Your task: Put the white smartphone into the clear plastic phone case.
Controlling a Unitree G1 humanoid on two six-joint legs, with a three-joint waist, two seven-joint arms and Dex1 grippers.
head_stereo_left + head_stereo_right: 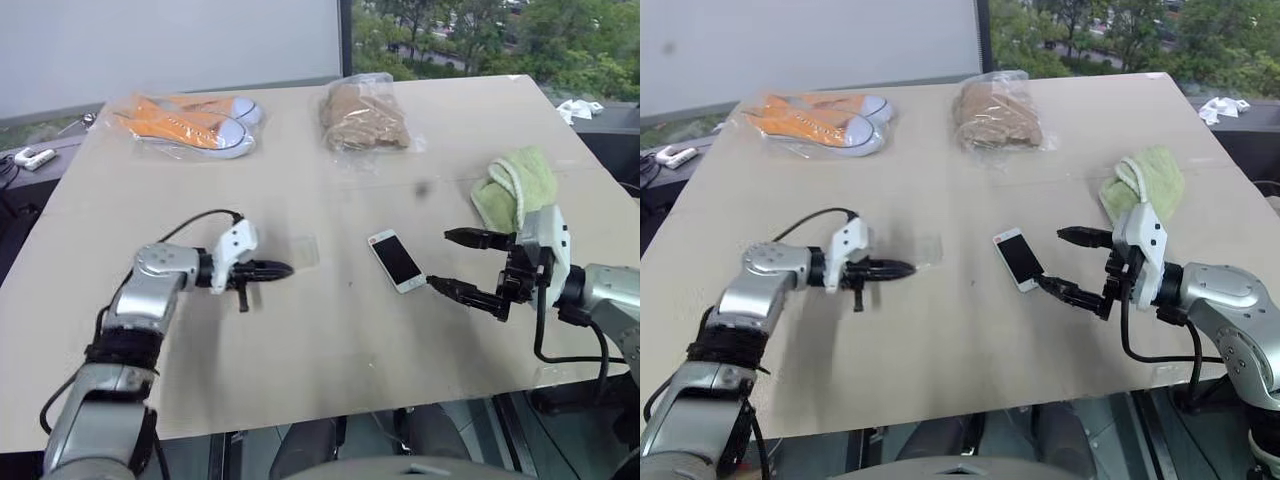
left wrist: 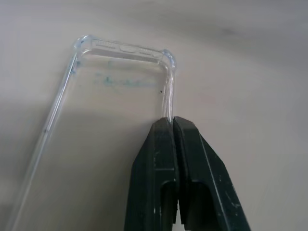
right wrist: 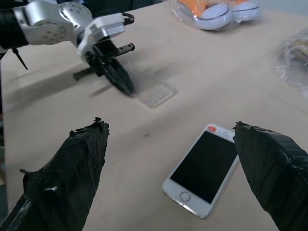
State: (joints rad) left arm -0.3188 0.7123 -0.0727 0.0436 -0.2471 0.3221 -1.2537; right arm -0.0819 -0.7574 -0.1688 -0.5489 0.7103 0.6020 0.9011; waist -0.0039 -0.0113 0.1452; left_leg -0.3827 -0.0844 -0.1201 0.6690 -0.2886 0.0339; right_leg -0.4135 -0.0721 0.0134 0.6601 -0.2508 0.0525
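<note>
On the tabletop (image 1: 330, 340), the clear plastic phone case (image 2: 115, 110) is pinched at its long edge by the closed fingers (image 2: 192, 163) of the left gripper (image 1: 285, 269). Beside it, face up, the white smartphone (image 1: 396, 260) lies between the widely spread fingers (image 3: 72, 178) of the right gripper (image 1: 455, 262), untouched.

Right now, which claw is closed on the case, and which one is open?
The left claw is shut on the clear phone case's edge. The right claw hangs wide open beside the white smartphone.
</note>
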